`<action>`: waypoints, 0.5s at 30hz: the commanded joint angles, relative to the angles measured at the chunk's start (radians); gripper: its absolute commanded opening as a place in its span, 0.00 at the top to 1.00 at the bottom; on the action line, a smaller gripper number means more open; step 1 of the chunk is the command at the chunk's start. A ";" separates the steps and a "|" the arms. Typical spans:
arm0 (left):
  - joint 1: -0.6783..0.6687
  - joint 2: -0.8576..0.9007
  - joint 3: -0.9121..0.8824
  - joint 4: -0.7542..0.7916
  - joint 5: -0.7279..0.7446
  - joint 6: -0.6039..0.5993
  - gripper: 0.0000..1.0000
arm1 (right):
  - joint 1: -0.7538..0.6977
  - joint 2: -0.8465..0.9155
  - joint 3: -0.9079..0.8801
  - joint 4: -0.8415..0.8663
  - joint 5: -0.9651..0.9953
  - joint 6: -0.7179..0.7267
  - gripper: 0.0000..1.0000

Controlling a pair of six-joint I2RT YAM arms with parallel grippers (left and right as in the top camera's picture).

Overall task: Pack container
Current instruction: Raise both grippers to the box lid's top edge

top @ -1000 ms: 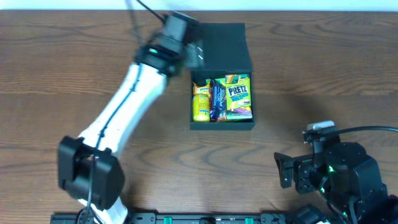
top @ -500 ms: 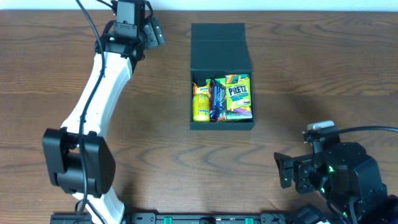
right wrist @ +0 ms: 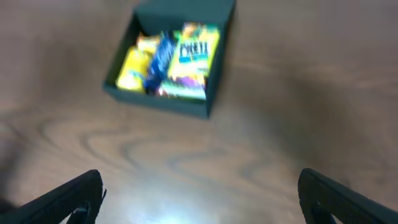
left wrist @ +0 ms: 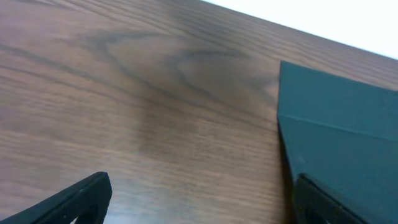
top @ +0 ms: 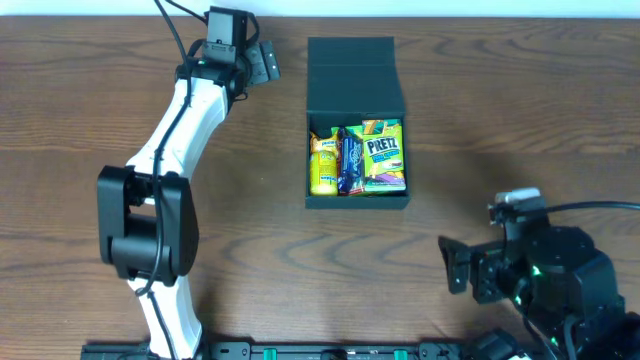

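L gripper (top: 258, 62) spread open, empty, near lid of container (top: 352, 78) (snacks (top: 362, 158) inside); R gripper (top: 452, 272) also open, well apart.

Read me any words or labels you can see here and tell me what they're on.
"PRETZ": on the green packet in the box.
Yellow packet and blue packet: print too small to read.
Right wrist view: all print too blurred to read.

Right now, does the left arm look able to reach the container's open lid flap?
Probably yes: the left gripper hovers open beside the lid flap, with only tabletop between them.
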 commanded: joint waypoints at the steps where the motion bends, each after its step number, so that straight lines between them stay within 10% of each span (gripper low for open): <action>1: -0.004 0.040 0.019 0.018 0.053 -0.002 0.11 | -0.009 -0.001 0.007 0.058 0.016 0.036 0.01; 8: -0.012 0.134 0.129 0.014 0.146 -0.055 0.48 | -0.013 0.053 -0.005 0.308 0.214 0.036 0.01; 10: -0.018 0.166 0.175 0.014 0.162 -0.096 0.84 | -0.041 0.114 -0.005 0.360 0.223 0.032 0.01; 15: -0.022 0.205 0.228 0.020 0.209 -0.206 0.95 | -0.172 0.325 -0.005 0.459 0.206 0.037 0.47</action>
